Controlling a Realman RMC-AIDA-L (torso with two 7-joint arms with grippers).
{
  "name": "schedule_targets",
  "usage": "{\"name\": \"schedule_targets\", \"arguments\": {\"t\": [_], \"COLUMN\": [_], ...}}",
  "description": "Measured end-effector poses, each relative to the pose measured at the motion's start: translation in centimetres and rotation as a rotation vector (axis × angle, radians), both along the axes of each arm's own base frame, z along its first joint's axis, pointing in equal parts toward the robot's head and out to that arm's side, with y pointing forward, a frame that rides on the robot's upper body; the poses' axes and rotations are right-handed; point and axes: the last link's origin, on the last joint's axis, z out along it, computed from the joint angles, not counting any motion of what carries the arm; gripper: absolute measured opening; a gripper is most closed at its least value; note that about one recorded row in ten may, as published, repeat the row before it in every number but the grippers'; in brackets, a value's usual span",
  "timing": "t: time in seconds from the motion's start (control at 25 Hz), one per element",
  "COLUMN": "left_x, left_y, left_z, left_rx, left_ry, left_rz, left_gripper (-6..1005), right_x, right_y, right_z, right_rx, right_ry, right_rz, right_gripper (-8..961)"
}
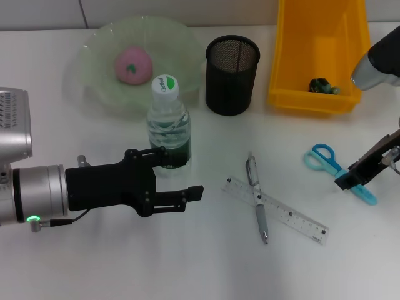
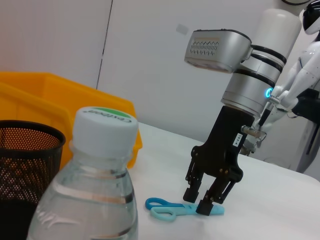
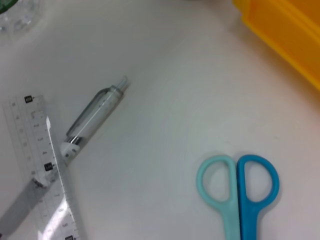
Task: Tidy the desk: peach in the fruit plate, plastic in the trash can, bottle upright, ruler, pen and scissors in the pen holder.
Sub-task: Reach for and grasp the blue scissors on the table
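The clear water bottle (image 1: 169, 125) with a white cap stands upright; it fills the near side of the left wrist view (image 2: 92, 190). My left gripper (image 1: 180, 174) is open at its base, one finger beside the bottle and the other in front of it. The blue scissors (image 1: 337, 165) lie flat at the right. My right gripper (image 1: 356, 177) is open and low over their blades, as the left wrist view (image 2: 196, 201) shows. The pen (image 1: 257, 200) lies across the clear ruler (image 1: 276, 209). The pink peach (image 1: 132, 64) sits in the green plate (image 1: 94, 56).
The black mesh pen holder (image 1: 232, 74) stands behind the bottle. The yellow bin (image 1: 319, 37) at the back right holds a dark crumpled piece (image 1: 323, 85). The right wrist view shows the scissors' handles (image 3: 237, 185), pen (image 3: 92, 120) and ruler (image 3: 42, 170).
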Motion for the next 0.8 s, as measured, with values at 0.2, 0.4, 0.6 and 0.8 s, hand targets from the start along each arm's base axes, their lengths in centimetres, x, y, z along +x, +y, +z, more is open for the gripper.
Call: {"name": "schedule_targets", "arguments": {"t": [0.2,0.4,0.6,0.8], "left_x": [0.02,0.03,0.02,-0.01], "left_y": [0.02,0.03,0.02,0.03], "left_z": [0.0,0.0,0.0,0.04], "left_rx": [0.0,0.0,0.0,0.002], "left_ry": [0.0,0.0,0.0,-0.001], "left_rz": [-0.001,-0.001,0.0,0.001], "left_gripper": [765,765,765,765], "right_x": [0.18,0.18,0.12,0.18], "right_y": [0.2,0.28,0.25,0.23], "right_z": [-0.27,-0.36,-0.56,-0.66], "right_rx": [-0.011,-0.011,-0.02,-0.025], "right_ry": [-0.018,-0.018,-0.028,-0.042], "right_rz": [-0.005,-0.005,-0.001,0.002], "right_gripper": [409,392,385,344]}}
